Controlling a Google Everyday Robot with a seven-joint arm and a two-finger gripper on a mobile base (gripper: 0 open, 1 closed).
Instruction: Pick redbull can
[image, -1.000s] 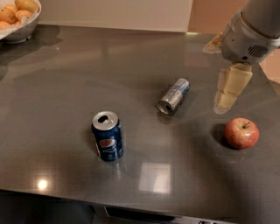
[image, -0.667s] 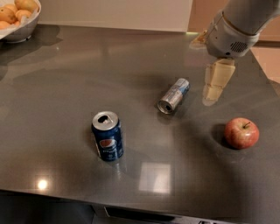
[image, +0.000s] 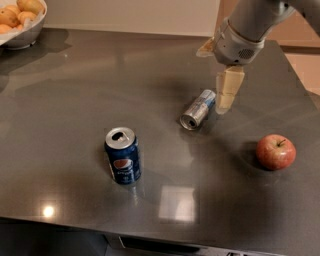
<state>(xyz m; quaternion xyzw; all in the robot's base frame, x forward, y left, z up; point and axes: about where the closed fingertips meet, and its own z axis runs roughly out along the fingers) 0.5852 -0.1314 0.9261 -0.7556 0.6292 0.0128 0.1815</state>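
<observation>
Hovering my claw (image: 225, 100) just right of the toppled redbull can (image: 198, 109), low over the surface (image: 75, 110) for a sideways grasp (the claw is fully open).

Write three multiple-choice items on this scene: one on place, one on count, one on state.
1. The claw hangs:
A. by the redbull can's far end
B. at the near left corner
C. at the far left corner

2. Cans on the table:
A. one
B. two
C. three

3. The redbull can:
A. stands upright
B. lies on its side
C. is lifted off the table

Answers:
1 A: the claw sits just beside that can's far end.
2 B: the redbull can and a Pepsi can.
3 B: its round end faces the camera.
</observation>
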